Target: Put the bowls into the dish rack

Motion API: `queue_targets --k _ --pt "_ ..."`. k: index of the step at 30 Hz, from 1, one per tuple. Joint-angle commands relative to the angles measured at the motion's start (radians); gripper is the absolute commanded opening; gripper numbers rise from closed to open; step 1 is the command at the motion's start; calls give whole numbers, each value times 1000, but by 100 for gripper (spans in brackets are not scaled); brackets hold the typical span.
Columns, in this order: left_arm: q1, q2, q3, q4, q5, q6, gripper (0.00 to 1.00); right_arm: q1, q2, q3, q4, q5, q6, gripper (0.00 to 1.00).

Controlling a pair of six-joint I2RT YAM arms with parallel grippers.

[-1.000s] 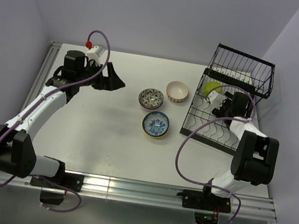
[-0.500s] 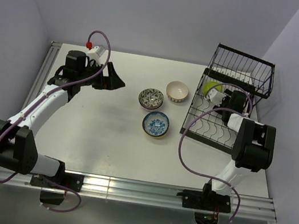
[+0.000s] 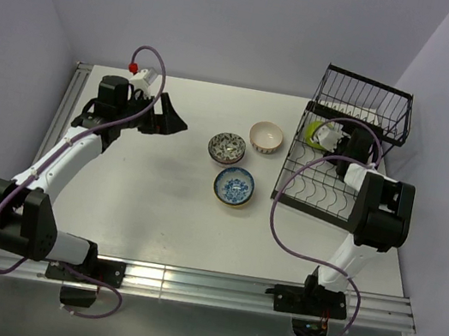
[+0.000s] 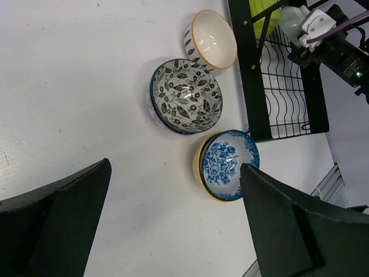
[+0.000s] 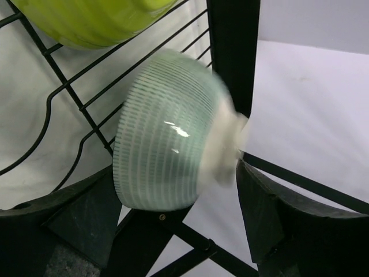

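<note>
- Blue bowl (image 3: pixel 233 186) sits upright on the table (image 3: pixel 141 197), nearest the arm bases and just left of the rack (image 3: pixel 325 190).
- Floral bowl (image 3: pixel 227 148) stands upright close behind it.
- Left gripper (image 3: pixel 172 117) hovers over the table's left side, well apart from the bowls, with its fingers spread wide and nothing between them.
- Cream bowl (image 3: pixel 266 137) stands upright near the rack's far-left corner.
- Right gripper (image 5: pixel 176 167) is over the rack's far end, fingers apart, with the teal bowl (image 5: pixel 167 153) on its side between them. The bowl is blurred, so I cannot tell whether it is gripped.
- Lime bowl (image 5: pixel 92 20) rests on the rack wires just past the teal one.
</note>
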Motion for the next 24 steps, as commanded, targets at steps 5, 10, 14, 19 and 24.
queue_targets --k 5,10,14,19,24 --pt "8 -12 4 30 -3 9 99 -6 5 68 5 6 -44 86" --pt "11 -16 0 30 0 10 100 -6 -15 37 -8 -3 -53 92" --pt "11 -16 -1 33 11 9 99 -4 -51 -18 -17 -18 -87 96" --pt "11 -19 -4 36 17 6 100 -3 -88 -58 -51 -41 -97 97" --pt "11 -30 -6 32 18 12 99 -3 -110 -61 -101 -54 -99 98"
